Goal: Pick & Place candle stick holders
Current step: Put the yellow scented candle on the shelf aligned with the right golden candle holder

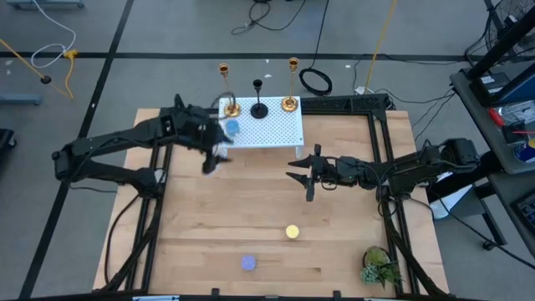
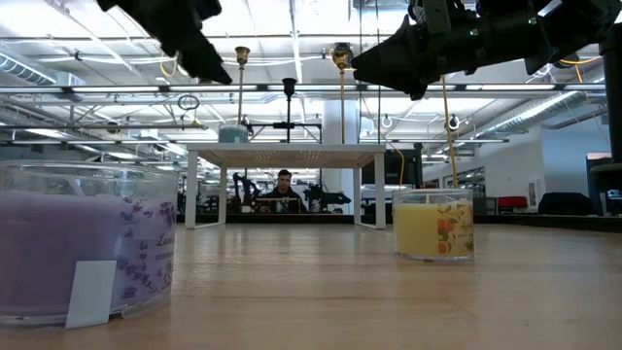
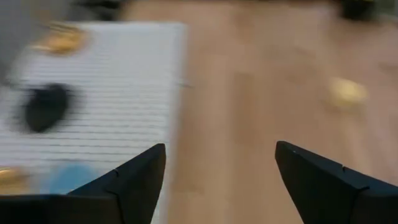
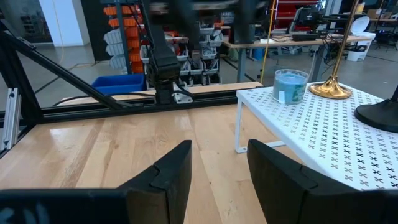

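Nearest the low camera stands the purple cup (image 2: 86,248), bearing a blank white tag and a lavender-sprig print whose lettering is too cut off to read. It sits close to the near edge of the wooden surface (image 1: 251,209). A little farther in is the yellow cup (image 2: 433,225), with a fruit-patterned label showing no legible words. A green plant sprig (image 1: 380,266) lies at the near right corner.

Between these cups and the white perforated stand (image 1: 276,134) the boards lie bare — wide room for moving. The right gripper (image 1: 303,176) hangs above this stretch, just off the stand's near right leg, its jaws apart and holding nothing. The left gripper (image 1: 211,160) hovers by the stand's near left edge, jaws spread wide and empty.

On the stand, the blue cup (image 1: 231,127) rests near the left edge, its pale label unreadable. Behind it along the far side stand the left gold stick (image 1: 227,104), the shorter black stick (image 1: 259,107) and the right gold stick (image 1: 290,100) — all upright, each apart from the next.
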